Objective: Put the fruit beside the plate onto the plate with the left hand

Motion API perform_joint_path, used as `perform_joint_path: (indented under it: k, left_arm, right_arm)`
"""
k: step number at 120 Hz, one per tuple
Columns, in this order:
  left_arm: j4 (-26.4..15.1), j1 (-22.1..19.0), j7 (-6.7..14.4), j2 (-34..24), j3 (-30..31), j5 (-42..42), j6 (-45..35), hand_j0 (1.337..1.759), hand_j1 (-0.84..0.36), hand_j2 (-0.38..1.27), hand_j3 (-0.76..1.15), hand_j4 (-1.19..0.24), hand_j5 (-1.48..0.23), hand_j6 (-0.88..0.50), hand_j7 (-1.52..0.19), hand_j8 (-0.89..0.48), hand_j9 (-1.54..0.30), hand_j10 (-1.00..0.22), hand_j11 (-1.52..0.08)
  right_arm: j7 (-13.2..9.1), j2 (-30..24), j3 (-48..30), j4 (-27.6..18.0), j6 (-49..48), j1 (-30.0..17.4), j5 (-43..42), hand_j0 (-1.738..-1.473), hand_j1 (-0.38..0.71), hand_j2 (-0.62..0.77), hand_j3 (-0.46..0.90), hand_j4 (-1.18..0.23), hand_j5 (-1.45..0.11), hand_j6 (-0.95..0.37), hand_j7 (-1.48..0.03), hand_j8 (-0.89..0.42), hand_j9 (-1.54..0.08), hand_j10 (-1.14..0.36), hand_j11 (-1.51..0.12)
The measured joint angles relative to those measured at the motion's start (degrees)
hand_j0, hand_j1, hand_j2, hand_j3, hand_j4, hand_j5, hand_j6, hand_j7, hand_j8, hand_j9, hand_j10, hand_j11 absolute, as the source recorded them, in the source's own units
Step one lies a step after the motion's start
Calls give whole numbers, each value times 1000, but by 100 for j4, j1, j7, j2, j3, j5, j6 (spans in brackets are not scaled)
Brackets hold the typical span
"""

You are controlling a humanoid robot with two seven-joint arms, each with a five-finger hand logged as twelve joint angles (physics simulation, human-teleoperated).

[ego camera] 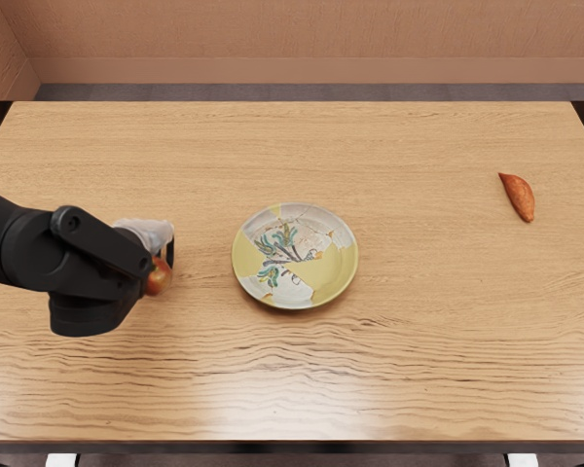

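Observation:
A small reddish-orange fruit (159,279) lies on the table left of the plate (343,269), a yellow and white dish with a leaf pattern near the table's middle. My left hand (154,255) comes in from the left edge and is curled around that fruit, mostly hiding it behind the black forearm and fingers (146,232). Hand and fruit sit roughly a hand's width left of the plate's rim. The right arm does not show.
An orange, elongated sweet-potato-like piece (517,196) lies far right on the wooden table (292,379). A low wall runs along the back edge.

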State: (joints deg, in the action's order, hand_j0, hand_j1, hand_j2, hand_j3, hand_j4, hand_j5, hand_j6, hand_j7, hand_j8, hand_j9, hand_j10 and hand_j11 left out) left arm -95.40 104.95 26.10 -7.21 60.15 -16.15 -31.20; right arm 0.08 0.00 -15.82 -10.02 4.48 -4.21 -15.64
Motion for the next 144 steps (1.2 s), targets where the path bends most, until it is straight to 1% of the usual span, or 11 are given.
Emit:
perform_joint_path:
  k: [13,20,27,31,35,63,72,97,109,122,144]
  left_arm:
    - [28,-38,30,39,9,-42,81,1644,-355,487,0,-515,-981,-387,-1044,-436,-1078,-757,-1077]
    - [47,-68,47,76,11,-64,120,1639,-490,517,0,-408,-1026,-273,-1084,-317,-1115,-775,-1113]
    - [61,-77,49,87,24,-70,154,1630,-649,772,0,-289,-1084,-160,-1120,-209,-1151,-782,-1153]
    - [66,-81,46,96,24,-103,174,1628,-548,470,0,-278,-1065,-163,-1121,-184,-1163,-787,-1166]
    - [65,-79,49,97,24,-113,218,1628,-592,742,0,-317,-1014,-166,-1086,-182,-1169,-794,-1172]
    - [61,1,25,105,28,-99,604,1631,-589,418,0,-42,-1271,82,-1271,-131,-1190,-820,-1202]
    - [43,151,13,98,24,-17,823,1637,-565,360,0,-114,-1098,-2,-1136,-97,-1180,-831,-1192]
    - [13,594,10,53,-19,444,1474,1638,-528,567,0,-259,-1181,-101,-1193,-234,-1184,-840,-1196]
    - [6,830,4,13,-58,617,1729,1641,-333,416,0,-444,-1178,-224,-1192,-301,-1180,-845,-1190]
    - [1,1162,-1,-49,-118,799,1957,1647,-362,702,0,-549,-1187,-317,-1186,-386,-1168,-854,-1175]
    - [-3,1589,-1,-53,-304,1047,2181,1651,-362,738,0,-620,-1229,-331,-1188,-410,-1160,-861,-1165]
  right_arm:
    - [0,0,0,0,0,0,0,-1658,-307,-7,0,-36,-46,-36,-46,-36,-46,-36,-46]
    - [0,0,0,0,0,0,0,-1658,-307,-7,0,-36,-46,-36,-46,-36,-46,-36,-46]
    - [0,0,0,0,0,0,0,-1658,-307,-7,0,-36,-46,-36,-46,-36,-46,-36,-46]
    - [0,0,-1,0,0,-1,1,-1658,-307,-7,0,-36,-46,-36,-46,-36,-46,-36,-46]
    - [0,0,0,0,0,-1,1,-1658,-307,-7,0,-36,-46,-36,-46,-36,-46,-36,-46]
    - [1,0,0,0,0,0,0,-1658,-306,-7,0,-36,-46,-36,-46,-36,-46,-36,-46]
    - [1,0,0,0,0,0,0,-1658,-306,-7,0,-36,-46,-36,-46,-36,-46,-36,-46]
    - [-1,0,0,0,0,0,0,-1658,-306,-7,0,-36,-46,-36,-46,-36,-46,-36,-46]
    - [-1,0,0,0,0,1,0,-1658,-306,-7,0,-36,-46,-36,-46,-36,-46,-36,-46]
    - [0,0,0,0,0,0,0,-1658,-306,-7,0,-36,-46,-36,-46,-36,-46,-36,-46]
    - [0,0,0,0,0,1,0,-1658,-306,-7,0,-36,-46,-36,-46,-36,-46,-36,-46]
